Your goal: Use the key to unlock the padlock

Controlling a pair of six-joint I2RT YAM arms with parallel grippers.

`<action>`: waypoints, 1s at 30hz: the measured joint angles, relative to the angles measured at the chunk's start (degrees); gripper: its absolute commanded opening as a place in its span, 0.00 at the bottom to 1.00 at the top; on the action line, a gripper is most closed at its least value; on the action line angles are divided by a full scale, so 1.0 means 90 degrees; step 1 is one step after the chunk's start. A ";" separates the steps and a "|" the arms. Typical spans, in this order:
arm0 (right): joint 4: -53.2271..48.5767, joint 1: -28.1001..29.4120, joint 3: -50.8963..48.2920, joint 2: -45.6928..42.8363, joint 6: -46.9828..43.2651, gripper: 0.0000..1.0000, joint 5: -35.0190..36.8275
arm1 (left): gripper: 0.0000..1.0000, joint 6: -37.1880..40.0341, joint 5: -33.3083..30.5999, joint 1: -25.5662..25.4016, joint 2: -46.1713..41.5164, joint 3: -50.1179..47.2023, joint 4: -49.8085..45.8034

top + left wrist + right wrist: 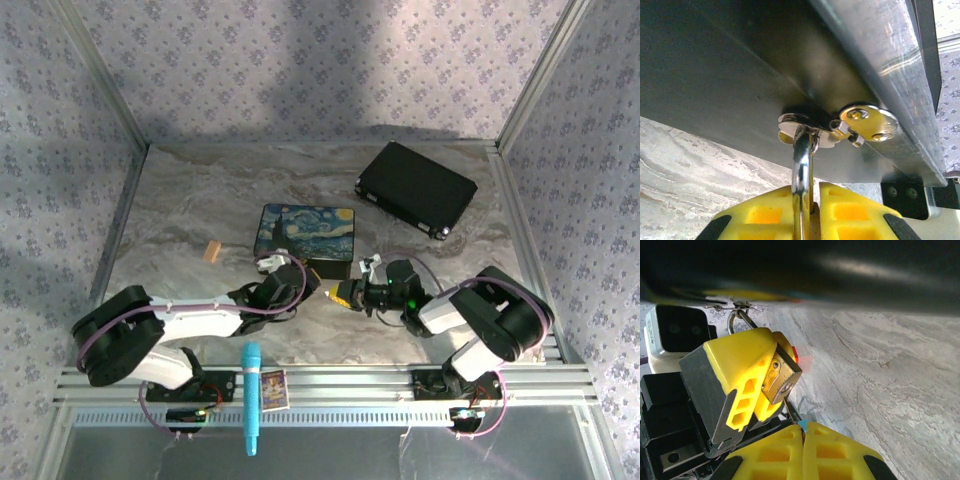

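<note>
Here we see the table [200, 190] bearing the painted box [305, 228]; at its near edge the left jaws grasp the padlock [781, 377], its shackle [802, 160] through the box's clasp [800, 121]; the right jaws sit clenched just beside it.

- You'll see the padlock [781, 375] is brass-yellow, its shackle [802, 160] silvery.
- Your left gripper [809, 205] and right gripper [802, 442] are bright yellow, edged in black.
- Your table [200, 200] is grey-veined marble.
- Your walls [300, 60] carry a lilac floral print.
- Your box [305, 230] has blue-and-yellow swirls.
- Your case [416, 189] is black.
- Your block [211, 251] is tan.
</note>
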 measured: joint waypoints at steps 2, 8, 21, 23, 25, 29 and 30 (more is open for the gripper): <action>0.0143 0.0002 0.0029 0.0100 0.0073 0.00 -0.0005 | 0.12 -0.0066 0.0007 0.0000 0.0000 -0.0002 0.0051; 0.0457 0.0000 0.0051 0.0333 0.0192 0.00 -0.0039 | 0.12 -0.0228 0.0027 0.0012 0.0000 -0.0087 0.0294; 0.1200 -0.0102 0.0075 0.0818 0.0697 0.00 -0.0134 | 0.12 -0.0435 0.0024 0.0061 0.0002 -0.0119 0.0476; 0.1372 -0.0102 0.0075 0.0918 0.0782 0.00 -0.0134 | 0.12 -0.0488 -0.0019 0.0061 0.0002 -0.0119 0.0471; 0.1455 -0.0102 0.0075 0.0925 0.0811 0.00 -0.0112 | 0.12 -0.0549 -0.0056 0.0061 0.0002 -0.0119 0.0478; 0.1515 -0.0112 0.0058 0.0923 0.0828 0.00 -0.0078 | 0.12 -0.0729 -0.0097 0.0066 0.0005 -0.0126 0.0529; 0.1530 -0.0114 0.0058 0.0923 0.0828 0.00 -0.0063 | 0.12 -0.0763 -0.0104 0.0066 0.0015 -0.0126 0.0561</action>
